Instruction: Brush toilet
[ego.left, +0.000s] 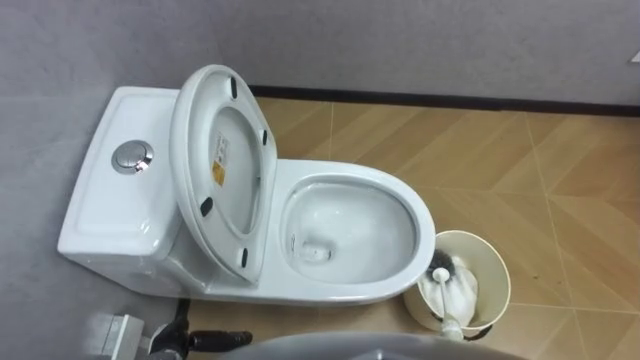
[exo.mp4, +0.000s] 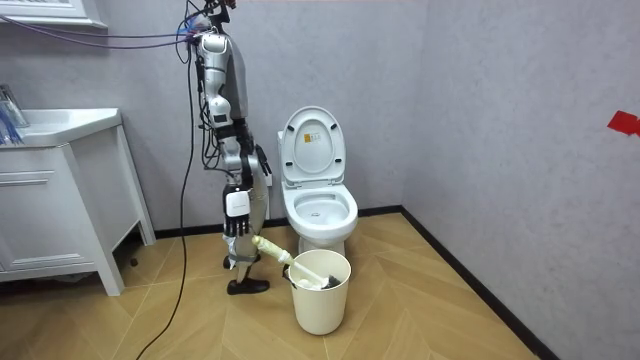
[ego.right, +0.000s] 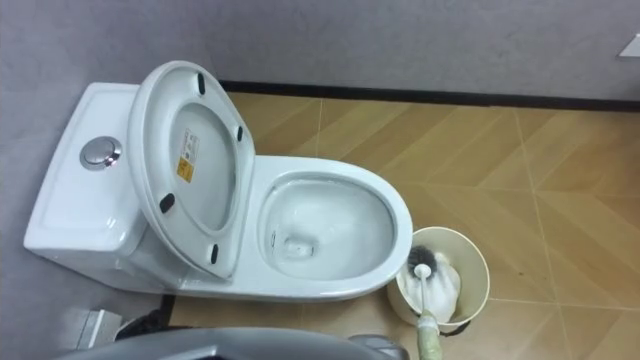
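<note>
A white toilet stands against the grey wall with its seat and lid raised and its bowl open. At the bowl's front right is a cream bucket with a white liner. The toilet brush has its dark head down inside the bucket, and its handle slants toward me. In the room view I stand beside the toilet, and my right hand hangs low, open beside the brush handle, which reaches into the bucket.
The cistern with a chrome flush button lies to my left. A dark skirting board runs along the far wall above wood flooring. A white washbasin cabinet stands at the room view's left.
</note>
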